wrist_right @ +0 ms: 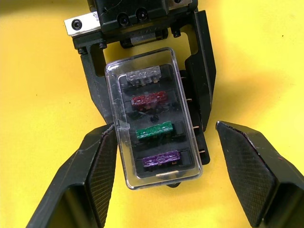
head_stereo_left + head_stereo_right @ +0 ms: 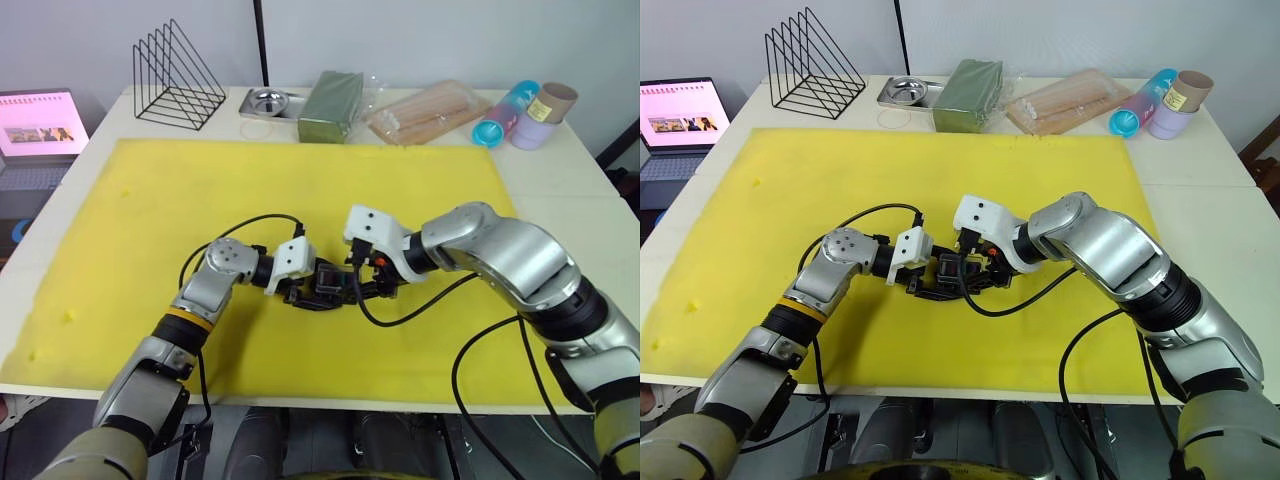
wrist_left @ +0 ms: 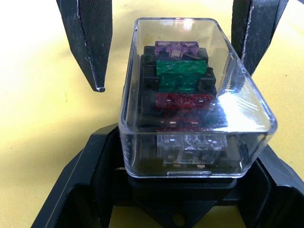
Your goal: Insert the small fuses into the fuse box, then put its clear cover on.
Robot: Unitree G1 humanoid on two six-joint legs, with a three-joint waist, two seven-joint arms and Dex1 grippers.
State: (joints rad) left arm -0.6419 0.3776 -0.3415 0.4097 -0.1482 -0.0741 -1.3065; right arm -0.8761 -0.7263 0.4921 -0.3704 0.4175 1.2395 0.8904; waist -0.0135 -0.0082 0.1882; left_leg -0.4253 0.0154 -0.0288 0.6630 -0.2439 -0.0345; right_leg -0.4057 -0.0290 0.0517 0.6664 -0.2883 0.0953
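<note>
The black fuse box (image 2: 327, 280) lies on the yellow mat (image 2: 150, 220), near its front middle, with my left gripper (image 2: 312, 290) shut on its base. The clear cover (image 3: 190, 85) sits over the box. Through it I see the small fuses in a row: purple (image 1: 160, 160), green (image 1: 154, 131), red (image 1: 149, 99) and grey (image 1: 142, 75). My right gripper (image 1: 166, 129) is open and straddles the covered box from the opposite side. One of its fingers (image 1: 97, 161) is against the cover's edge and the other stands apart.
Along the table's far edge stand a black wire rack (image 2: 178, 75), a small metal tray (image 2: 268, 102), a green packet (image 2: 332, 105), a clear bag of sticks (image 2: 425, 112) and some cups (image 2: 520, 115). A laptop (image 2: 40, 125) sits at the far left.
</note>
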